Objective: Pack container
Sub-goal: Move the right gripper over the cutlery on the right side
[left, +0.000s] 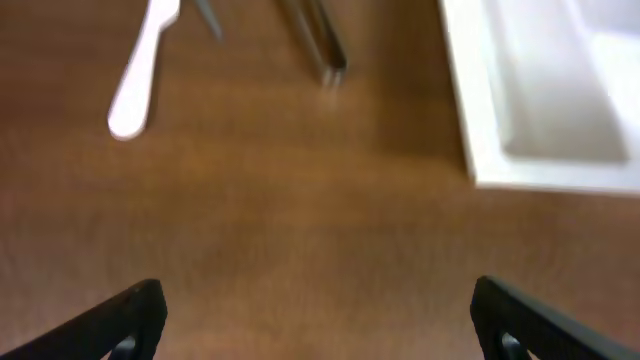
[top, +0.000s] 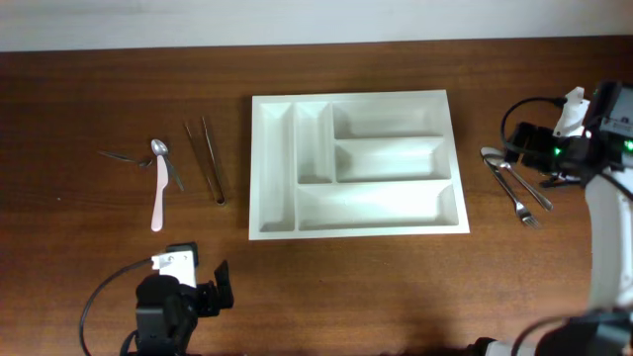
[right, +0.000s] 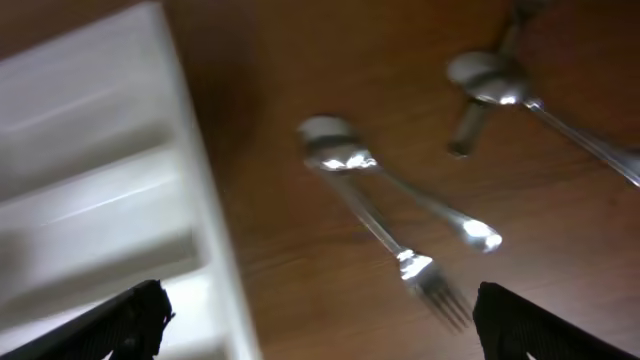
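The container (top: 366,203), a large white tray with five empty compartments, lies in the middle of the brown table. My left gripper (left: 318,305) hovers open over bare wood near the front left, with the container's corner (left: 540,110) to its upper right. At the right side my right gripper (right: 320,310) is open and holds nothing. It sits just right of the container's edge (right: 190,180), above a metal fork (right: 430,280) and spoon (right: 335,145).
Left of the container lie a white-handled utensil (top: 157,198), a metal spoon (top: 159,148) and thin metal tongs (top: 208,163). To its right rest a fork and spoons (top: 514,183); another spoon (right: 490,85) shows in the right wrist view.
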Action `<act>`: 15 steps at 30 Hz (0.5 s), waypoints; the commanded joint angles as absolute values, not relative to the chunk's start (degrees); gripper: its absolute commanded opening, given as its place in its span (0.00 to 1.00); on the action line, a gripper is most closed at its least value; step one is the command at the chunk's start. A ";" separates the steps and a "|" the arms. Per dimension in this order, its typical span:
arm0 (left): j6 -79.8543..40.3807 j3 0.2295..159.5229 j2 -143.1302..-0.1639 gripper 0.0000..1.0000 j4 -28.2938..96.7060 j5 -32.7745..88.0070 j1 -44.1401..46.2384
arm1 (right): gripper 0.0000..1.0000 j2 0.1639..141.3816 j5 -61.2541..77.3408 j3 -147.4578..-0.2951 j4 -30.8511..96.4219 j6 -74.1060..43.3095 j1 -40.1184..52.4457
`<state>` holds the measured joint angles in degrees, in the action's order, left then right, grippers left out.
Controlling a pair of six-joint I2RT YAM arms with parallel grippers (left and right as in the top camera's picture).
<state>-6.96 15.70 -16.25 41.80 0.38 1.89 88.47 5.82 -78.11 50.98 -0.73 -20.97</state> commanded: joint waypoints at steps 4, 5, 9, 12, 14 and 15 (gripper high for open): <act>-7.49 16.49 -16.12 0.99 45.17 0.19 1.69 | 0.98 101.54 -3.31 -78.72 48.49 0.01 -21.45; -7.49 16.49 -16.12 0.99 45.32 0.19 1.69 | 0.98 102.74 -3.81 -78.72 47.97 0.03 -21.45; -7.49 16.49 -16.12 0.99 45.32 0.19 1.69 | 0.99 105.49 -7.22 -78.72 44.56 0.01 -21.47; -7.49 16.49 -16.12 0.99 45.32 0.19 1.69 | 1.00 106.80 -7.84 -78.72 42.09 0.01 -21.52; -7.49 16.49 -16.12 0.99 45.32 0.19 1.69 | 1.00 107.59 -7.79 -78.72 40.62 0.01 -21.52; -7.49 16.49 -16.12 0.99 45.32 0.19 1.69 | 1.00 107.96 -7.79 -78.72 40.25 0.01 -21.52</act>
<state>-6.96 15.70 -16.25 45.25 0.38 1.89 106.02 -5.69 -78.11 41.41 0.03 -21.08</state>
